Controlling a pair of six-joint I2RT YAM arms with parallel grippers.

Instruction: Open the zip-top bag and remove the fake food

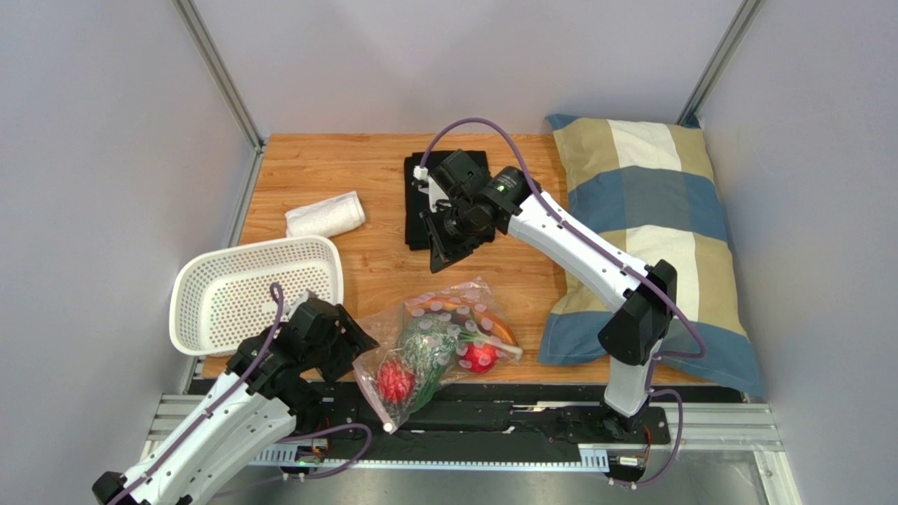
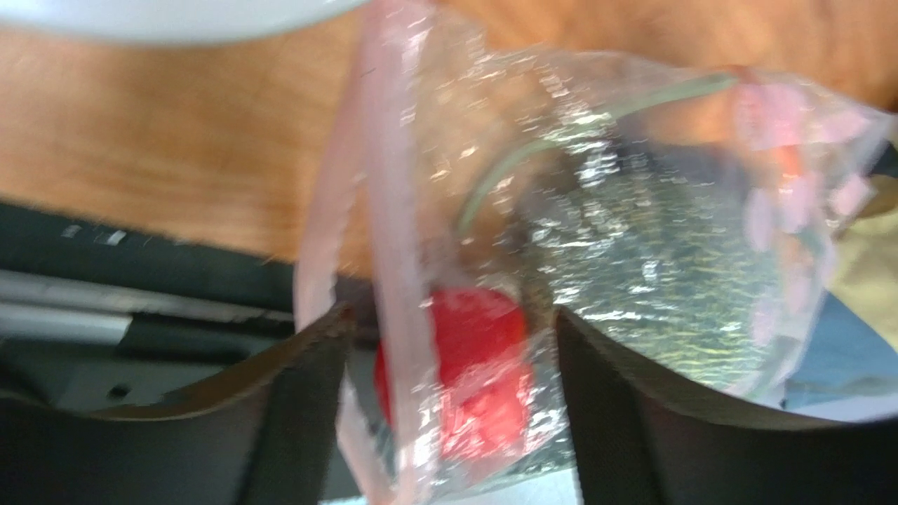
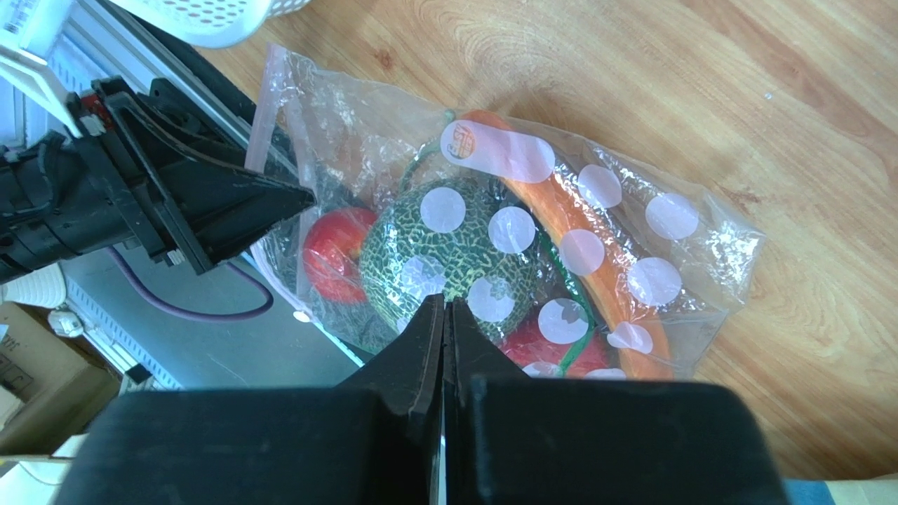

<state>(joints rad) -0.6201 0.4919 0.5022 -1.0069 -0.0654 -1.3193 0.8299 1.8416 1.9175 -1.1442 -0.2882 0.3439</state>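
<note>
Zip-top bag (image 2: 654, 210) between spread left fingers (image 2: 295, 421), right fingers (image 3: 416, 347) together, away from it.

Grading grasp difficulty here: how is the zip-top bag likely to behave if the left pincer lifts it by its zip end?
Probably floppy: the zip-top bag is thin crinkled film and should sag around the fake food. Its glossy surface may slip in the open left pincer. The round pieces inside could roll toward the low end.

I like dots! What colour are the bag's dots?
Pale pink dots, clearest in the right wrist view.
</note>
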